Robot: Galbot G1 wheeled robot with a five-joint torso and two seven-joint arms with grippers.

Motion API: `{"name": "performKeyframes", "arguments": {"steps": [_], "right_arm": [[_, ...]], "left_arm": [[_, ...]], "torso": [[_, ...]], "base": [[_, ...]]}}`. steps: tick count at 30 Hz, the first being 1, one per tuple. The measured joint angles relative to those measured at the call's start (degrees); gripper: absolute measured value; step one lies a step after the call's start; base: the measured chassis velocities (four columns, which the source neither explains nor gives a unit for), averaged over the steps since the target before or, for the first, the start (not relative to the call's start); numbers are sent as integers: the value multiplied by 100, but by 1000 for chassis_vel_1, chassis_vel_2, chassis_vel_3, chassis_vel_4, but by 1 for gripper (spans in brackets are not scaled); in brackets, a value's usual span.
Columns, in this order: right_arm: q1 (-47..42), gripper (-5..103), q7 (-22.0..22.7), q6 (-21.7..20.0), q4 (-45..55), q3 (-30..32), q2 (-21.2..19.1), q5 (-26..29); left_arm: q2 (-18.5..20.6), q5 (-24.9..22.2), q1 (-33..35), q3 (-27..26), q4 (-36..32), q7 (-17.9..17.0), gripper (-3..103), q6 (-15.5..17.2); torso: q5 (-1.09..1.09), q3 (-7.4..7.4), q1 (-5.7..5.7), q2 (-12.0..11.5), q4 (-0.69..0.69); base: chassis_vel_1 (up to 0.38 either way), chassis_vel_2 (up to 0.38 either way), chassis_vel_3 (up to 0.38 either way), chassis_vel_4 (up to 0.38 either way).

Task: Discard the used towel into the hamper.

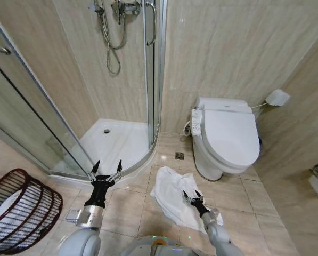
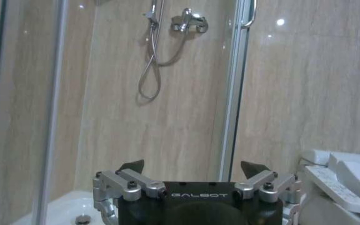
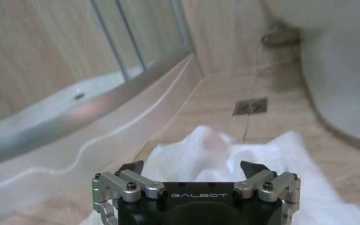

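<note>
Shower enclosure (image 1: 68,106) is the biggest thing out past my left tool (image 1: 106,169), with the toilet (image 1: 225,136) out ahead of my right tool (image 1: 193,198) and a bit to its outer side. Then the hamper (image 1: 20,210), that dark red-brown wire basket, sits on the floor well off to the outer side of the left tool, with something pale and striped already in it as far as I can tell. The used towel (image 1: 174,197) is a crumpled white heap on the tiles, directly under and ahead of the right tool, which hangs just above it with its jaws spread wide and nothing in them. The right wrist view has the cloth (image 3: 230,154) running forward from between the tips toward the little floor drain (image 3: 251,106). Left tool is also wide open, holding nothing, pointed up at the shower glass, basically parked. For the grab, I'd say drop the right tool straight down onto one of the raised folds rather than a flat bit, so the tips pinch a proper bunch of fabric and not just skid on tile. Close fully before lifting, since a loose pinch on terry cloth will probably slip on the carry over to the hamper.
</note>
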Motion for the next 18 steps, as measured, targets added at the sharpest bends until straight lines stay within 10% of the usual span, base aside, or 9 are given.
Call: {"name": "performKeyframes", "arguments": {"steps": [18], "right_arm": [[814,103,769,-718,-1402,307,690,-2234]], "left_arm": [[0,0,0,0,0,0,100,0]], "torso": [[0,4,2,8,0]], "base": [[0,0,0,0]]}}
